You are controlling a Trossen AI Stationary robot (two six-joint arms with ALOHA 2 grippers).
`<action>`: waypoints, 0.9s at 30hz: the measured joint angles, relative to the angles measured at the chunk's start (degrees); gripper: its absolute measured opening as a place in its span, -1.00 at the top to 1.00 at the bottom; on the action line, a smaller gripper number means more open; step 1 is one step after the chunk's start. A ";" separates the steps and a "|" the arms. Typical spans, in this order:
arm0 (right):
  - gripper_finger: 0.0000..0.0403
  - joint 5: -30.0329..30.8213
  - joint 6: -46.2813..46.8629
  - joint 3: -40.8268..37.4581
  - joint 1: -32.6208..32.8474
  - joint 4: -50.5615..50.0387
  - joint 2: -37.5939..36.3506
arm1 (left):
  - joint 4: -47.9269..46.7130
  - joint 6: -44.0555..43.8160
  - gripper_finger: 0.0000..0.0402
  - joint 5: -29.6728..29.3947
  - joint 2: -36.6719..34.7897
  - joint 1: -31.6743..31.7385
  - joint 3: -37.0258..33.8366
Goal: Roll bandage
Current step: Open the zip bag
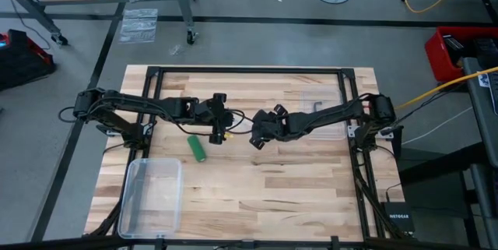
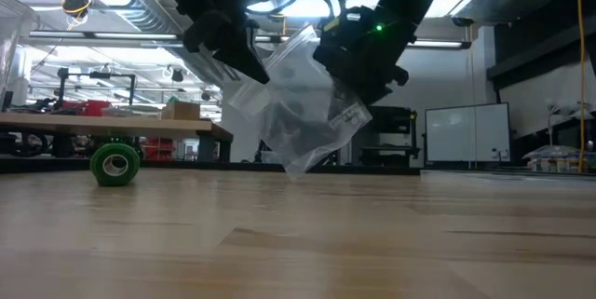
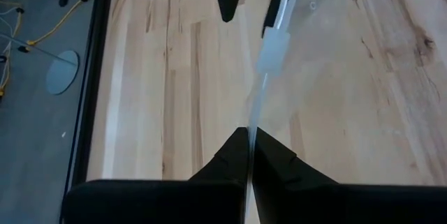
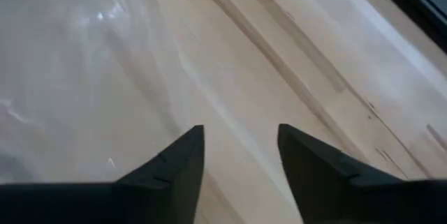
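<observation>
While the clear plastic box [image 1: 152, 196] sits near the table's [image 1: 311, 195] front left corner with nothing visible inside it, the green bandage [image 1: 198, 148], rolled up, lies on the bare wood just beyond it, apart from both arms. Above mid-table a crinkly clear plastic bag [image 2: 298, 103] hangs off the surface. The left gripper [image 3: 250, 137], reaching in from the left, is pinched tight on the bag's edge. The right gripper [image 4: 241, 137], reaching in from the right, has its fingers spread, the bag beside them. Bare wood lies open toward the right and front edges.
</observation>
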 joint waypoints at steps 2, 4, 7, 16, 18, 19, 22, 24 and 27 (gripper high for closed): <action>-0.02 -0.31 0.01 0.00 0.02 0.12 0.12 | -0.17 0.00 1.00 0.00 0.00 0.00 0.00; -0.07 -1.08 0.01 0.00 0.00 -0.24 0.09 | -0.31 0.00 1.00 0.00 0.00 0.00 0.00; -0.07 -3.49 -0.05 0.00 0.00 -1.85 -1.05 | -1.32 -0.02 1.00 -0.21 0.00 0.14 0.00; 0.04 -6.85 -2.61 0.00 -0.04 -6.51 -9.16 | -1.99 -1.50 1.00 -0.43 0.00 2.24 0.00; 0.05 -6.85 -2.60 0.00 -0.04 -6.46 -10.98 | -2.01 -1.84 1.00 -0.43 0.00 2.64 0.00; 0.05 -6.85 -2.59 0.00 -0.04 -6.20 -11.75 | -2.09 -1.85 1.00 -0.43 0.00 2.69 0.00; 0.05 -6.81 -2.59 0.00 -0.04 -4.16 -13.37 | -2.05 -1.86 1.00 -0.43 0.00 2.69 0.01; 0.05 -6.81 -2.67 0.00 -0.04 -1.70 -13.65 | -2.00 -1.94 1.00 -0.42 0.00 2.53 0.02; 0.05 -6.79 -4.80 0.00 -0.04 2.25 -13.63 | -2.03 -2.01 1.00 -0.41 0.00 2.07 0.02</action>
